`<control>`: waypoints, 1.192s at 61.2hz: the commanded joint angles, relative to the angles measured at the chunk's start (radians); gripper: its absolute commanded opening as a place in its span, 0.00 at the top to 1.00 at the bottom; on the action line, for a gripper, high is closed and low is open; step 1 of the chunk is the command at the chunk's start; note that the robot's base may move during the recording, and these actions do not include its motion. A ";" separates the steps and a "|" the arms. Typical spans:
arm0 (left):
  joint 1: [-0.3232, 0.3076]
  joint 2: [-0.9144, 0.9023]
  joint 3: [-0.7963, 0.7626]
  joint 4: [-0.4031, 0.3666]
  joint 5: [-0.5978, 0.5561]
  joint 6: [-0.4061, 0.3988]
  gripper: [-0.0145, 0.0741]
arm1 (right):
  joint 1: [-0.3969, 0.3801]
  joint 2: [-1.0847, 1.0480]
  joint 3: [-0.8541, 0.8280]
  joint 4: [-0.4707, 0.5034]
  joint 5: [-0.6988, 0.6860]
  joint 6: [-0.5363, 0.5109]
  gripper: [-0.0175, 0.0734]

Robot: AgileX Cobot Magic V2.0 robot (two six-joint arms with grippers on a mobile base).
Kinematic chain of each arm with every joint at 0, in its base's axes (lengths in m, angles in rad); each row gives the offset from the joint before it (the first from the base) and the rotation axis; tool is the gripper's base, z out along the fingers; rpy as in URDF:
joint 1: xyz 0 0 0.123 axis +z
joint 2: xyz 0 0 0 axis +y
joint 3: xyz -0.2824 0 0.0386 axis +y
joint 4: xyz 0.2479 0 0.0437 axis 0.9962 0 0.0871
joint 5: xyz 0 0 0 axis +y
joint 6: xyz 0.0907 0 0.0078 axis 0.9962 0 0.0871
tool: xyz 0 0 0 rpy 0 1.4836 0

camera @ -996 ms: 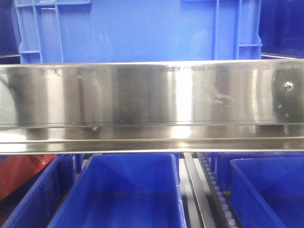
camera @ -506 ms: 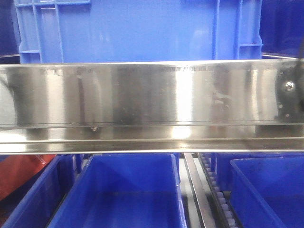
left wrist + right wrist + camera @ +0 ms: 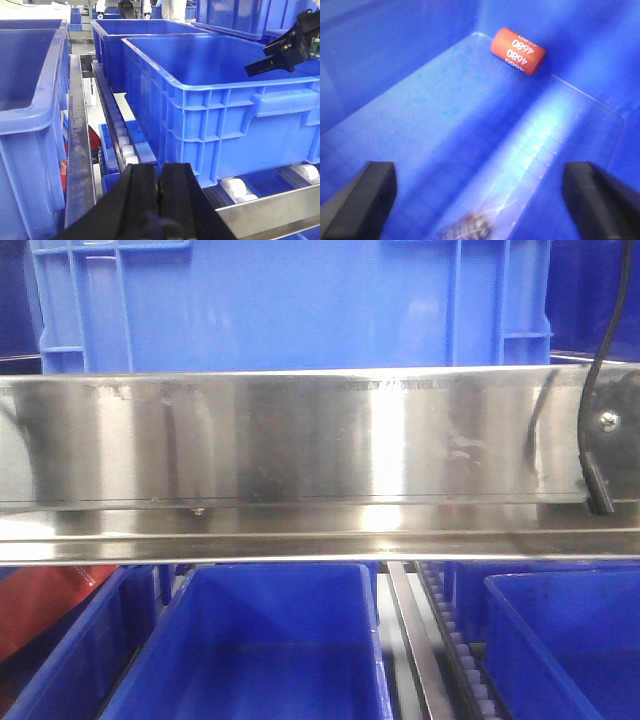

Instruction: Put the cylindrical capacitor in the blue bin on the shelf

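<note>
Looking down my right gripper (image 3: pixel 480 192), jaws wide apart, I see the capacitor (image 3: pixel 518 50) lying at the blue bin's (image 3: pixel 420 125) far corner. Left gripper (image 3: pixel 159 192) is closed, empty. A black cable (image 3: pixel 597 390) has newly appeared across the shelf (image 3: pixel 300 440) rail.

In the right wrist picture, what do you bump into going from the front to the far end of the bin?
Right end effector with its fingers wide apart → blurry clear bag with something dark in it → bare blue bin floor → orange cylindrical capacitor lying by the far wall.
</note>
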 commanded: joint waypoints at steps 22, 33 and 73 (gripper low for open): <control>-0.005 -0.005 0.003 -0.003 -0.007 -0.008 0.96 | -0.018 -0.189 -0.006 -0.007 0.013 0.057 0.88; -0.005 -0.005 0.003 -0.003 -0.007 -0.008 0.96 | -0.042 -0.355 0.108 -0.016 -0.034 0.057 0.98; -0.005 -0.005 0.003 0.000 -0.007 -0.008 0.96 | -0.092 -1.148 1.051 -0.017 -0.458 0.057 0.98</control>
